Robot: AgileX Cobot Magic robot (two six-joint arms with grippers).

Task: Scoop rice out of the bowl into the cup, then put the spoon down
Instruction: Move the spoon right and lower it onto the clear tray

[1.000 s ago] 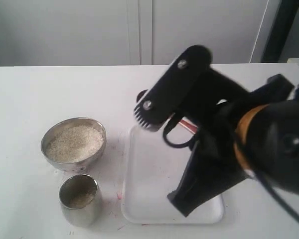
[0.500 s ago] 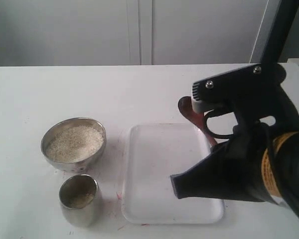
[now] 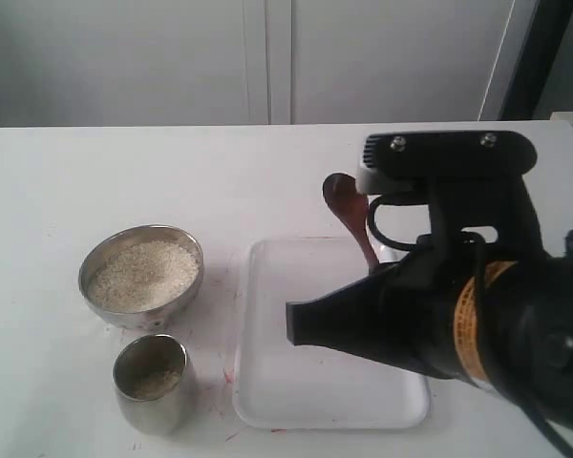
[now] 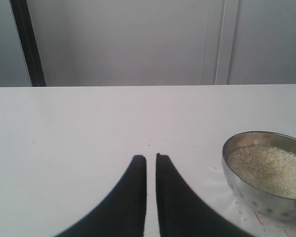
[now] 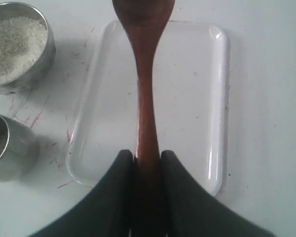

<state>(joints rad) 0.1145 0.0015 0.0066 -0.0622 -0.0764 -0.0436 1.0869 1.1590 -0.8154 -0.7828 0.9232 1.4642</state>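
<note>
Spoon point(image 3: 348, 204) position, exterior view: it is carried by the right arm point(image 3: 477, 324) over the far right corner of the clear plastic tray point(image 3: 286, 382), oval end pointing away from the arm and handle running back under the arm's black housing. The bowl point(image 3: 94, 258) stands on the white table point(image 3: 124, 162) to the left of the tray, filled with rice point(image 3: 143, 275). The cup point(image 3: 153, 391) stands just beside the bowl on its near side, with a little rice in its bottom. Cup and bowl do not touch.

Left wrist view: the left gripper point(image 4: 151, 159) sits over bare table. Its fingers are almost together, with only a thin slit between them and nothing held. The bowl is nearby but apart from it.

Right wrist view: the right gripper point(image 5: 148, 156) is clamped on the spoon handle, one black finger on each side. The spoon extends lengthwise above the tray. Bowl and cup stand off one long side of the tray.
</note>
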